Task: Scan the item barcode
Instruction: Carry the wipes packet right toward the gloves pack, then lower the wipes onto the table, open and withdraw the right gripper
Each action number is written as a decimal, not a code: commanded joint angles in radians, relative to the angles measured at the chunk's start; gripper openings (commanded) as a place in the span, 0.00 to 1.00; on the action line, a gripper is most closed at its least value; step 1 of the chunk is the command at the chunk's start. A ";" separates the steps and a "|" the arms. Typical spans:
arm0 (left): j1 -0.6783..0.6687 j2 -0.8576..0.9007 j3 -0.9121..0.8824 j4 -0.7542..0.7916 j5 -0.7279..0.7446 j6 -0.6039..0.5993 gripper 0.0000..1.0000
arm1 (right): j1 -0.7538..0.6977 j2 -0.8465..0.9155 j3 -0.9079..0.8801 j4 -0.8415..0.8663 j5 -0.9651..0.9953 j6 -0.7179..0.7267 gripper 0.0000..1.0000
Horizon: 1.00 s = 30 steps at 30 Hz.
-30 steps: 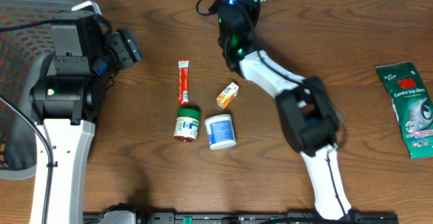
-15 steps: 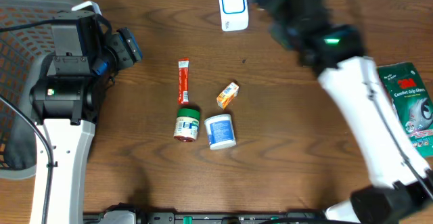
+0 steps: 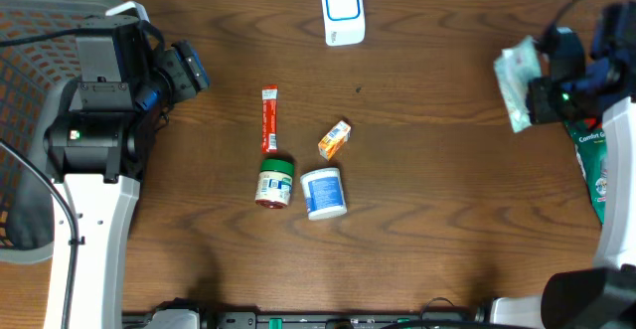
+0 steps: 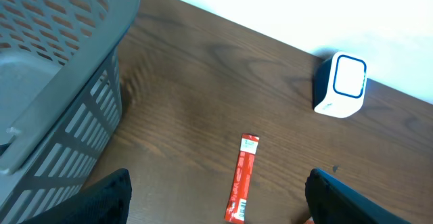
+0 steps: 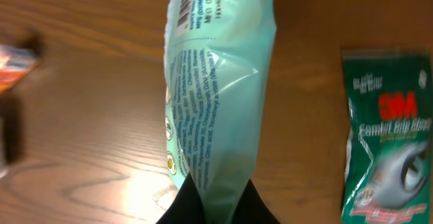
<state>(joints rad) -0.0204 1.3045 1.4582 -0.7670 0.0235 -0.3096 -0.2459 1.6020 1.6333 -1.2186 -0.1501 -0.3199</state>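
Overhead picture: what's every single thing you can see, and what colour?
scanner: 1, white with blue edge, far edge
stick packet: 1, red, table middle
small box: 1, orange, right of stick packet
jar: 1, green lid, at stick packet's near end
tub: 1, white and blue, beside jar
3M pack: 1, green, right edge
basket: 1, grey, left side
pouch: 1, pale green, held up, right side
table: 1, brown, under everything
left gripper: 1, black, open, by basket
right gripper: 1, black, shut on pouch

A dark brown wood-grain bench (image 3: 447, 220) is stretching across the whole view, its far edge meeting a plain white wall (image 4: 304, 7). Soft light is glinting off the wood.
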 commanded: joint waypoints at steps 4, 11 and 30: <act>0.004 0.002 0.005 -0.003 0.002 0.013 0.82 | -0.132 0.008 -0.236 0.223 -0.035 0.100 0.02; 0.004 0.002 0.005 -0.003 0.002 0.013 0.82 | -0.228 0.008 -0.478 0.524 -0.030 0.103 0.09; 0.004 0.002 0.005 -0.003 0.002 0.013 0.82 | -0.302 -0.003 -0.463 0.560 -0.115 0.140 0.91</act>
<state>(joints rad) -0.0204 1.3052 1.4582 -0.7677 0.0235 -0.3096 -0.5396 1.6135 1.1099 -0.6235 -0.1692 -0.1890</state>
